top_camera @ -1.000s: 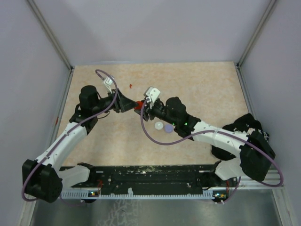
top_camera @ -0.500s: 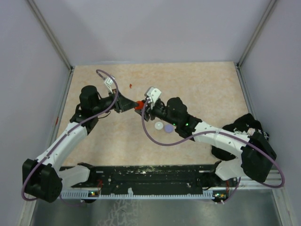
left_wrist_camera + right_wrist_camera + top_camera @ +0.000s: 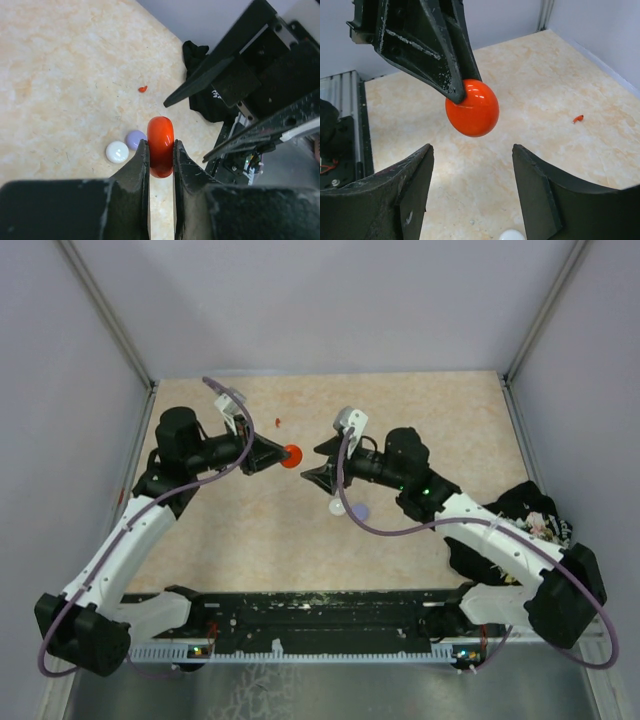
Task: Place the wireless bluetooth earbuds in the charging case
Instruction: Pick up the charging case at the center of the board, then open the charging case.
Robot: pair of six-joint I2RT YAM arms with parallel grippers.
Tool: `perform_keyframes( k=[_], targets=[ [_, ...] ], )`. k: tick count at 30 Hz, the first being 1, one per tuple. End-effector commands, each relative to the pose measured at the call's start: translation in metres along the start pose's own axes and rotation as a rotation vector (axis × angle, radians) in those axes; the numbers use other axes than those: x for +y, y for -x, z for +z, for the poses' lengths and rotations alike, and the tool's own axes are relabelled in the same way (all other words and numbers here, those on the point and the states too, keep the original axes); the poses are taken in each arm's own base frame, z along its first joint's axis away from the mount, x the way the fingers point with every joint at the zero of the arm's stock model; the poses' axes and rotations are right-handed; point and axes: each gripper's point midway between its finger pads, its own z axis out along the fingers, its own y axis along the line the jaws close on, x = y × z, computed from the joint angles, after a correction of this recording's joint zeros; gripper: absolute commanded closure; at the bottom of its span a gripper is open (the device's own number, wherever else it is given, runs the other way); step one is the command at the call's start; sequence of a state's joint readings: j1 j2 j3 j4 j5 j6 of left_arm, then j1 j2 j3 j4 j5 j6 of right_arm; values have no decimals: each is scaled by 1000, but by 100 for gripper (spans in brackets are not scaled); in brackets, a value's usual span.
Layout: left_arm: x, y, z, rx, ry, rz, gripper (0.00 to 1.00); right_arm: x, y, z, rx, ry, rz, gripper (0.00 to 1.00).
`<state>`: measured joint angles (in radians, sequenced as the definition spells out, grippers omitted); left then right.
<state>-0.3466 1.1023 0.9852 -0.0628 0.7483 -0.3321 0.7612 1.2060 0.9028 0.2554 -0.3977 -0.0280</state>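
My left gripper (image 3: 283, 456) is shut on a round red disc (image 3: 291, 455), held edge-on between its fingers above the table; the disc also shows in the left wrist view (image 3: 161, 145) and the right wrist view (image 3: 472, 107). My right gripper (image 3: 318, 465) is open and empty, facing the disc from the right with a small gap, its jaws wide apart (image 3: 472, 152). One tiny red earbud (image 3: 277, 422) lies on the table behind the disc; it also shows in both wrist views (image 3: 143, 89) (image 3: 577, 119). The other earbuds are out of view.
A white disc (image 3: 339, 507) and a lavender disc (image 3: 358, 511) lie side by side on the table under the right arm, also in the left wrist view (image 3: 117, 152) (image 3: 135, 139). A black cloth bundle (image 3: 520, 505) sits at the right edge.
My right gripper has drawn back to the right, away from the red disc, and stands open. My left gripper has shifted slightly left and up, now holding the disc.
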Motion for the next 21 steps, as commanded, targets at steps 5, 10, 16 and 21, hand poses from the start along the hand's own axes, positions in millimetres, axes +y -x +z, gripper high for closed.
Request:
perform_keyframes(
  k=[5,10,16,21],
  targets=[
    [-34,8,-15,66,-161,287,96,28,43,-24,4,266,12,35],
    [-46,9,-20,87,-226,389,96,37,44,-22,14,337,-2,32],
    [-56,7,-19,94,-291,425,96,37,50,-13,-9,372,-3,34],
    [-67,4,-15,102,-336,437,96,41,50,-7,-16,423,11,41]
  ],
)
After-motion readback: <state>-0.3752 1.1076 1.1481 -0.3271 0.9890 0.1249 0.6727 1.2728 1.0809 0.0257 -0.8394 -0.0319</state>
